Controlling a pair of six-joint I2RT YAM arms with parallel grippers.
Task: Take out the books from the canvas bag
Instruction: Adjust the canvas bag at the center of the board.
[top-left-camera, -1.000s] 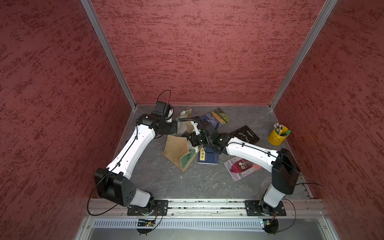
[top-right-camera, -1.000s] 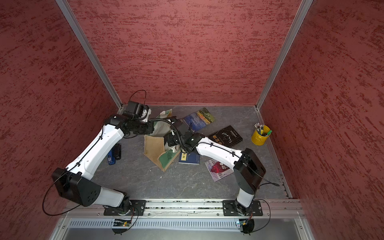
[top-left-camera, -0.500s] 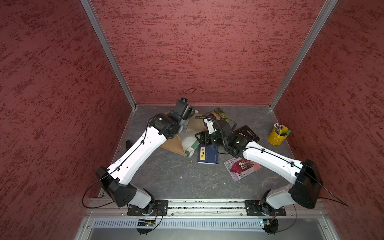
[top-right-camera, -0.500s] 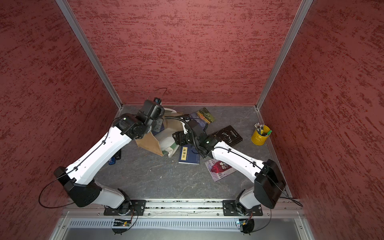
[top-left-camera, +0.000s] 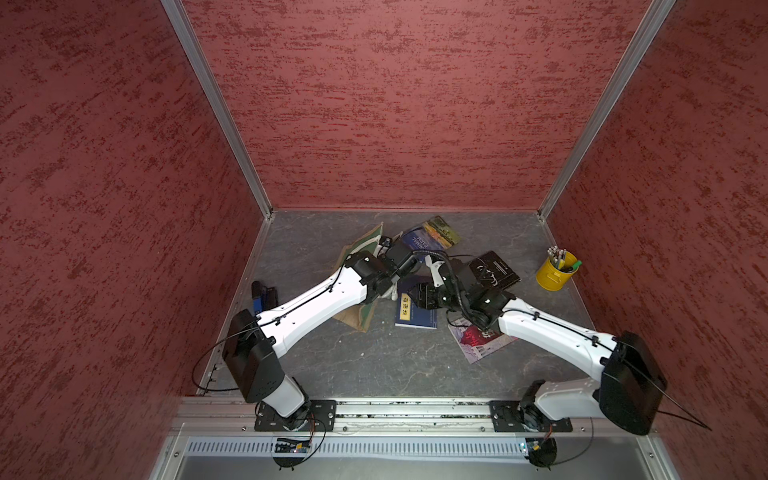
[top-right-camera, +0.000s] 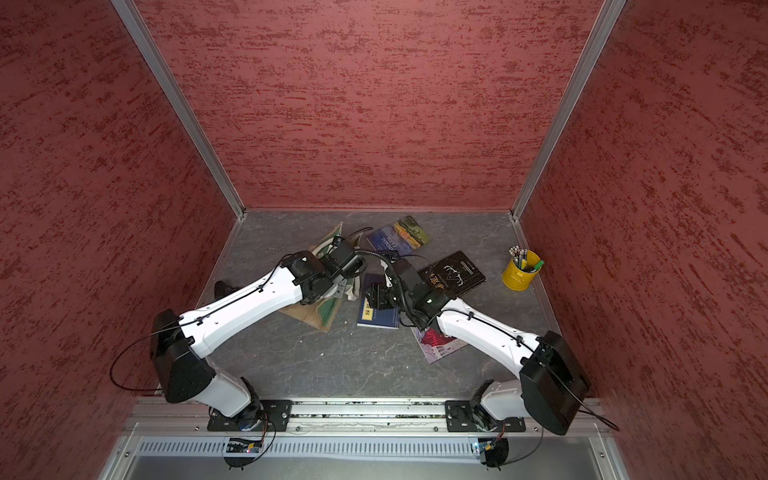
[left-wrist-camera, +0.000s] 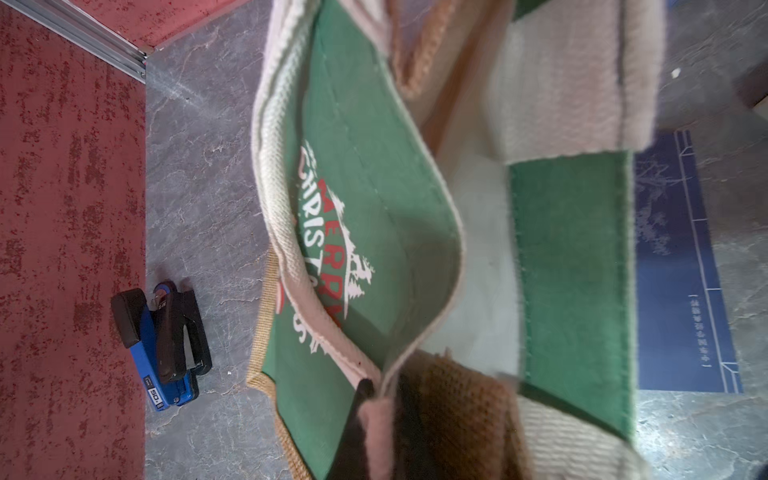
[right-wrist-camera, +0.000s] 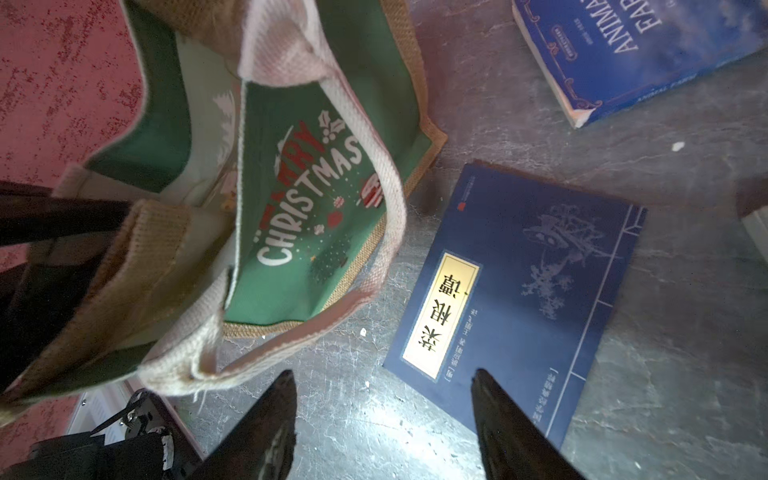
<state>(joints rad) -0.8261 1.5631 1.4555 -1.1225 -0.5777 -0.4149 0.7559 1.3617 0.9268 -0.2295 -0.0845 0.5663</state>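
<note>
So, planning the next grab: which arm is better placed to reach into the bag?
Right. The right claw hangs open and empty beside the bag, facing its mouth; the left claw is shut on the bag's rim, so it's busy.

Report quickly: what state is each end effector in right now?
Left end effector: closed on the canvas bag.
Right end effector: open, holding nothing.

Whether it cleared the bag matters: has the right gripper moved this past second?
Yes: right gripper moved away from the canvas bag, to above the unmoved navy book.
</note>
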